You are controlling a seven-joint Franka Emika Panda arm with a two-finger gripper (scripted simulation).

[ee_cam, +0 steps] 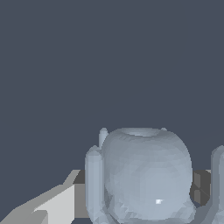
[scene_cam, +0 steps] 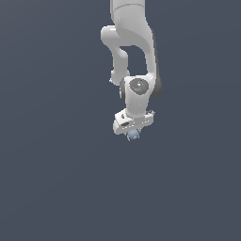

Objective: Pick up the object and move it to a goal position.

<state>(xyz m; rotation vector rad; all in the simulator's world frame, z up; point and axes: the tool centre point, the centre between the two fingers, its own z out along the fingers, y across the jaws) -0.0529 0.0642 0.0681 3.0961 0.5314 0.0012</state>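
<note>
A white robot arm (scene_cam: 134, 47) hangs down against a plain dark grey background. Its gripper (scene_cam: 133, 133) points downward, closed around a small pale blue-grey lumpy object (scene_cam: 134, 135) held between its fingers. In the wrist view the object (ee_cam: 146, 175) looms large, rounded, with short nubs along its sides.

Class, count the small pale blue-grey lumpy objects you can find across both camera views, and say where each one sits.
1. The object sits directly under the white gripper in the exterior view; the wrist view shows the same object close up. No others are visible.
</note>
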